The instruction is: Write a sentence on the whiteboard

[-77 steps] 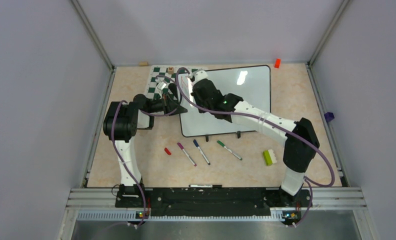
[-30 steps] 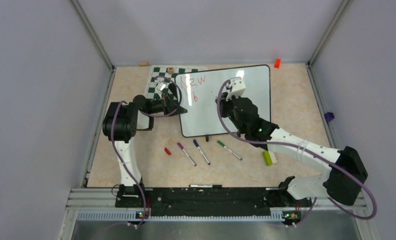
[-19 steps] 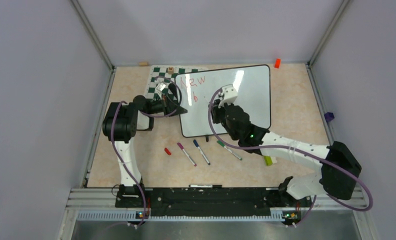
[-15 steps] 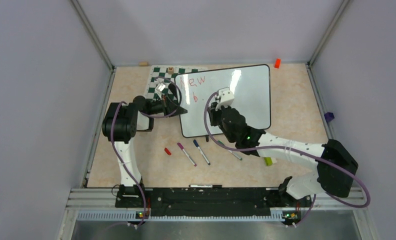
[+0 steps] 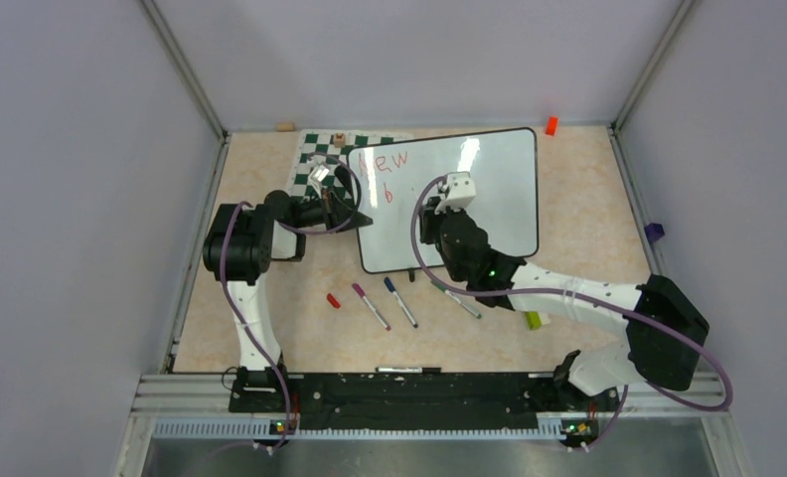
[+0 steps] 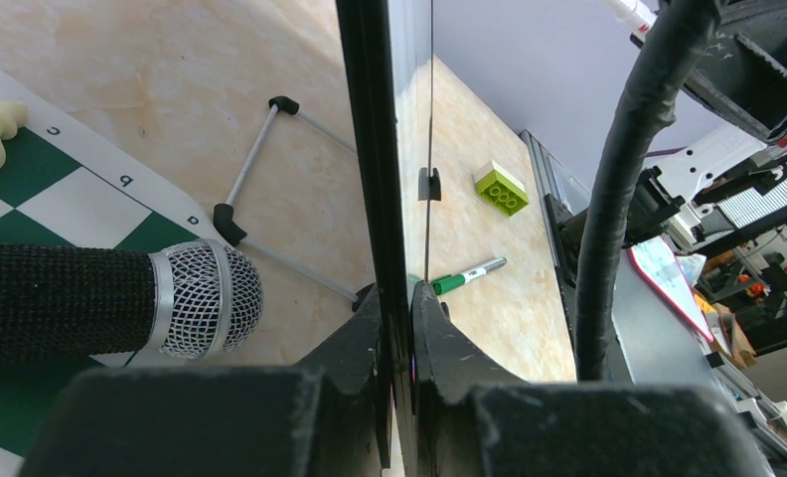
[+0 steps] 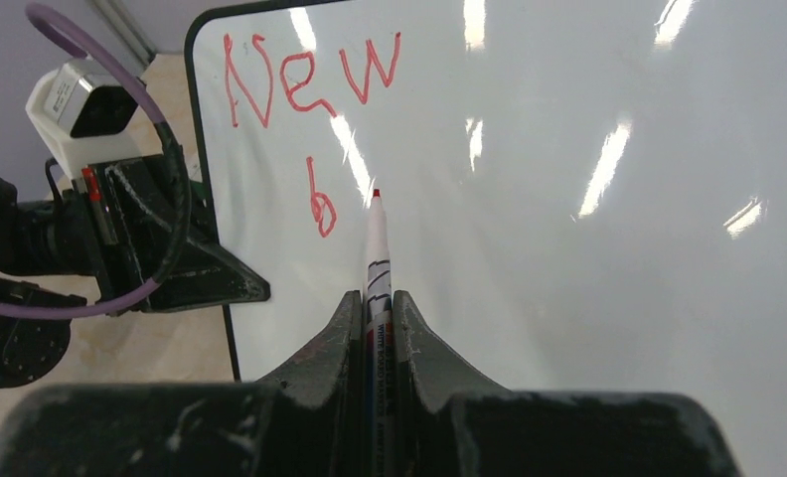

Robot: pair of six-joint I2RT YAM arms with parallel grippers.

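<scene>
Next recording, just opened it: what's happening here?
The left gripper has its jaws shut on the whiteboard at its left edge, bracing it. The right gripper holds a red marker, tip just right of the last letter. Of the sentence, only "New" and a "b" below it are written. Three other markers lie on the table in front.

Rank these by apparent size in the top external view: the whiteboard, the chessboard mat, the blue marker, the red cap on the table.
1. whiteboard
2. chessboard mat, judged by its visible part only; the whiteboard hides the rest
3. blue marker
4. red cap
</scene>
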